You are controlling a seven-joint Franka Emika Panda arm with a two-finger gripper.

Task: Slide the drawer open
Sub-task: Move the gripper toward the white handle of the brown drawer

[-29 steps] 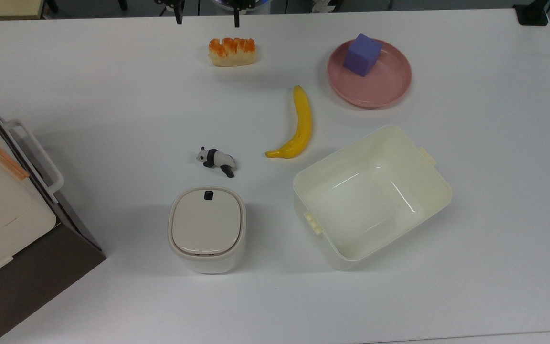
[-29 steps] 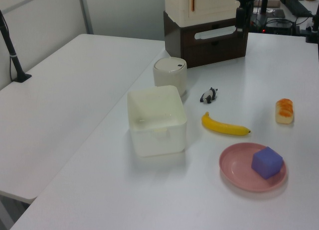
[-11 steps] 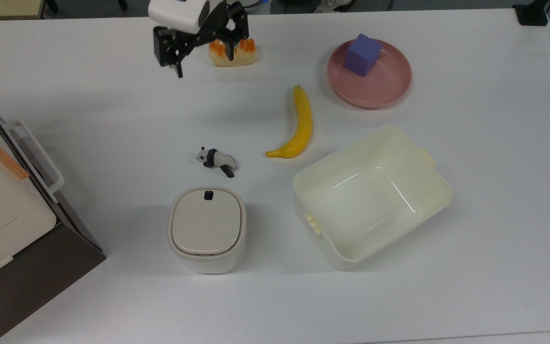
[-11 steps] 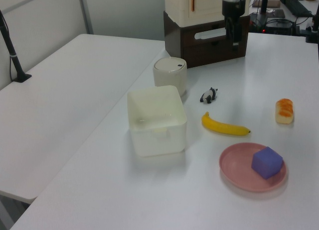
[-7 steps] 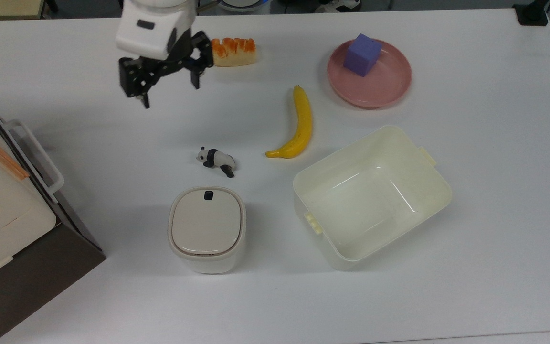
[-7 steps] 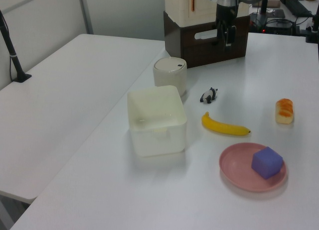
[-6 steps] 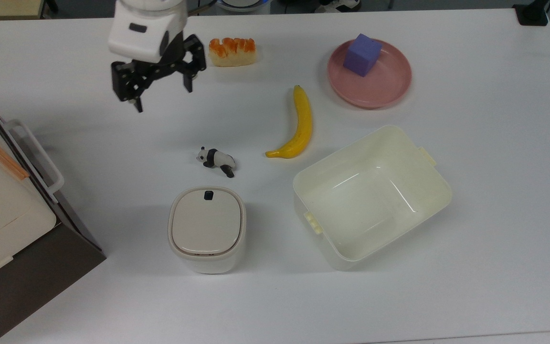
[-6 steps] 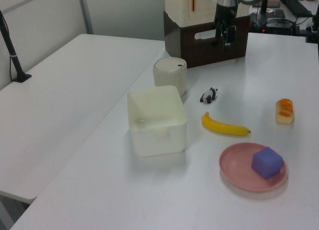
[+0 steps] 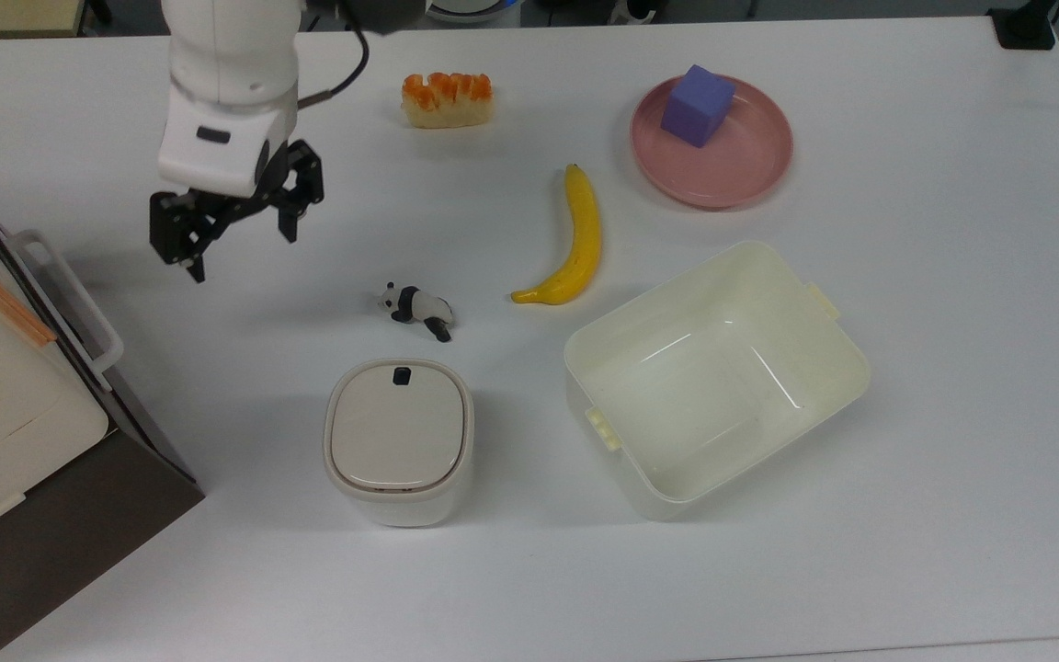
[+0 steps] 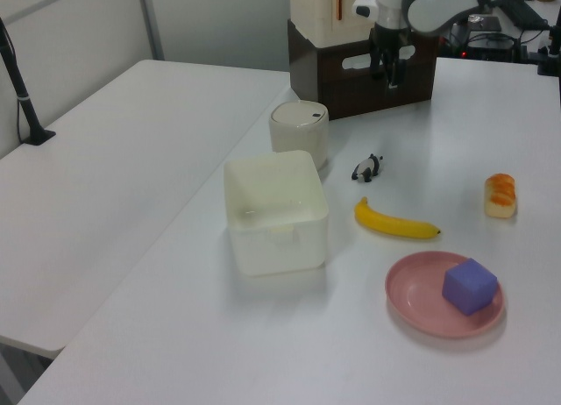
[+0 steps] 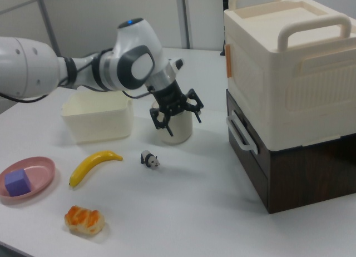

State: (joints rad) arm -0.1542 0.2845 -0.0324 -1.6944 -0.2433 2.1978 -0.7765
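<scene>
The drawer [image 11: 248, 162] has a dark brown front and a white loop handle [image 9: 67, 297]; it sits shut in the brown cabinet at the top view's left edge. The handle [image 11: 240, 134] faces the table in the right view. My gripper [image 9: 241, 249] hangs open above the table, to the right of the handle in the top view and a short gap away from it. Nothing is between its fingers. In the left view the gripper [image 10: 387, 74] hangs in front of the drawer front [image 10: 410, 77]. In the right view the gripper [image 11: 181, 121] is left of the handle.
A panda figure [image 9: 415, 308], a lidded cream bin [image 9: 398, 438], a banana [image 9: 576, 241] and a cream tub [image 9: 825, 360] lie mid-table. A bread piece [image 9: 448, 98] and a pink plate [image 9: 739, 179] with a purple cube [image 9: 697, 104] sit farther off. A cream appliance [image 11: 289, 73] tops the cabinet.
The arm came in from the table's far edge and moved the gripper down and to the top view's left, toward the drawer handle. The fingers stayed open. Nothing else moved.
</scene>
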